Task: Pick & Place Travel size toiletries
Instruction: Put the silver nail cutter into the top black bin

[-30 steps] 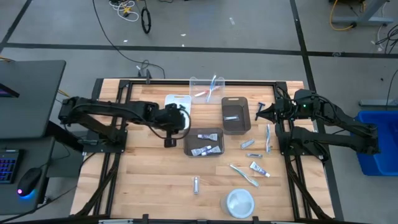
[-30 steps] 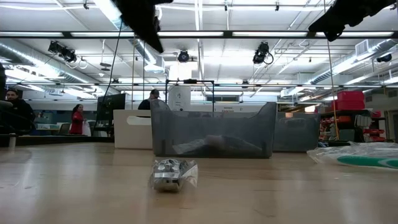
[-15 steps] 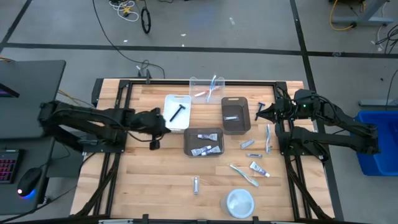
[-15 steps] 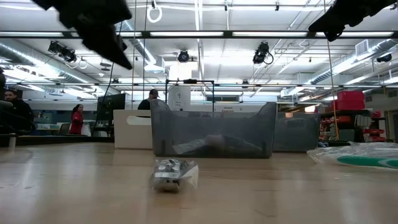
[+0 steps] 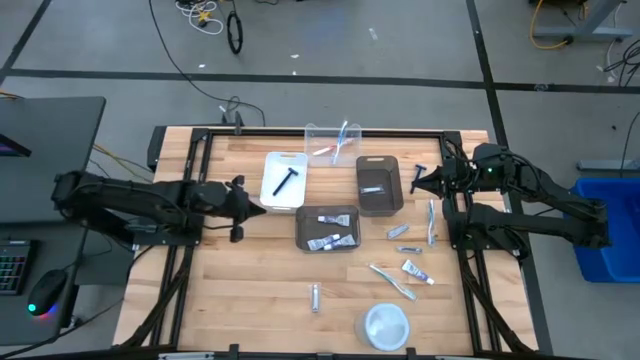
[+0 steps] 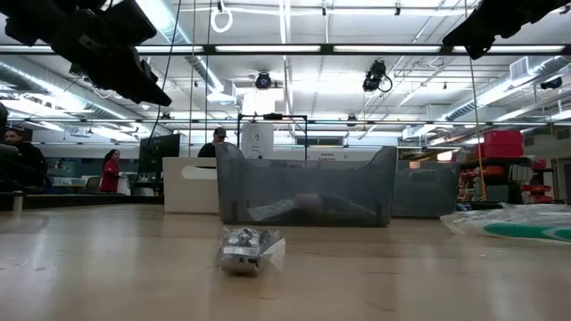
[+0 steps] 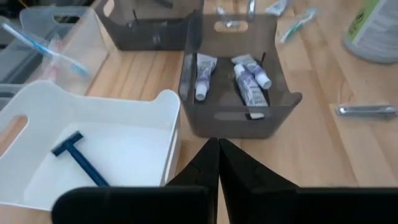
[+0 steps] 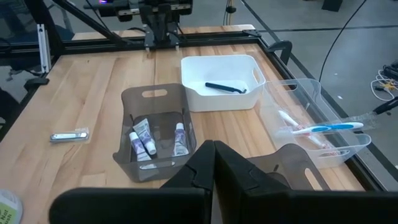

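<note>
Two dark jointed arms, black tapered fingers

A wooden counter (image 5: 240,290) with a black frame carries four bins and a dish. A white bin (image 5: 270,182) sits toward the far left; a clear bin (image 5: 318,134) stands at the far edge, beside and behind it. Two dark grey bins follow: one (image 5: 380,200) just right of the middle, the other (image 5: 303,238) nearer the centre. A round white dish (image 5: 386,326) rests close to the near edge. Off the counter, a blue crate (image 5: 606,215) stands on the grey floor to the right, a keyboard (image 5: 12,265) and mouse (image 5: 44,293) lie at the left, and cables (image 5: 205,15) trail across the floor beyond.
</note>
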Controlling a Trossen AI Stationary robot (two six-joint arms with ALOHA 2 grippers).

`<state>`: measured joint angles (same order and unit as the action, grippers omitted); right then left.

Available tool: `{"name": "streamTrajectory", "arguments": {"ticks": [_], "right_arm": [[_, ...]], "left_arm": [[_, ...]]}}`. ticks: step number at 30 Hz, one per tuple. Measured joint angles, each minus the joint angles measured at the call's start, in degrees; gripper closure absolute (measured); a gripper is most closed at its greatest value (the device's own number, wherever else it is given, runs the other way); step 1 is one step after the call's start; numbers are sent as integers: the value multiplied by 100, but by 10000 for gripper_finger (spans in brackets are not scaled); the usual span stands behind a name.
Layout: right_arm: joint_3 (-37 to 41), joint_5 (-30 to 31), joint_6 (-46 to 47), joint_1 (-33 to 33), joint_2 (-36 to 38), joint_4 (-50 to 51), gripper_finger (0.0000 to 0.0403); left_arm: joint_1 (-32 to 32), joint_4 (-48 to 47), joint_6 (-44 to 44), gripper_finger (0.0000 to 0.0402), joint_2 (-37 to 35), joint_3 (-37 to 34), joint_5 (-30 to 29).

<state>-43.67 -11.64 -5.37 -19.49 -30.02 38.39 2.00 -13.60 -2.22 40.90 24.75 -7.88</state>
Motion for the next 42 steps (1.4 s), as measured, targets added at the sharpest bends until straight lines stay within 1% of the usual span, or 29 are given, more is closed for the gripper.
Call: {"name": "streamTrajectory", "arguments": {"ticks": [5, 9, 11, 14, 17, 20, 23, 28, 32, 36, 42], "right_arm": [[-1, -2, 0, 2, -1, 0, 389], [0, -2, -1, 0, -2, 0, 389], [-1, 0, 1, 1, 0, 0, 389], [-2, 0, 1, 0, 0, -1, 389], [0, -2, 1, 2, 0, 0, 389], [-1, -1, 0, 0, -1, -1, 389], [-2, 0, 1, 2, 0, 0, 389], [-1, -2, -1, 0, -2, -2, 389], [1, 0, 0, 0, 0, -2, 389], [0, 0, -1, 2, 0, -2, 389], [-1, -1, -1, 1, -2, -2, 389]], "left_arm": [[-20, 177, 92, 397, -536, -335, 2], [-22, 159, -75, 392, -886, -618, -9], [-22, 153, -150, 391, -954, -673, 52], [-13, 131, -155, 395, -871, -608, 360], [26, 161, -6, 397, -557, -371, 557], [147, 158, 246, 394, -158, -79, 600], [230, 154, 260, 396, 299, 239, 654], [397, 117, 296, 395, 1307, 814, 982], [589, 48, 628, 394, 2201, 1382, 1105], [690, -68, 910, 397, 3047, 2014, 1407], [839, -477, 1465, 391, 4046, 2922, 1754]]}}
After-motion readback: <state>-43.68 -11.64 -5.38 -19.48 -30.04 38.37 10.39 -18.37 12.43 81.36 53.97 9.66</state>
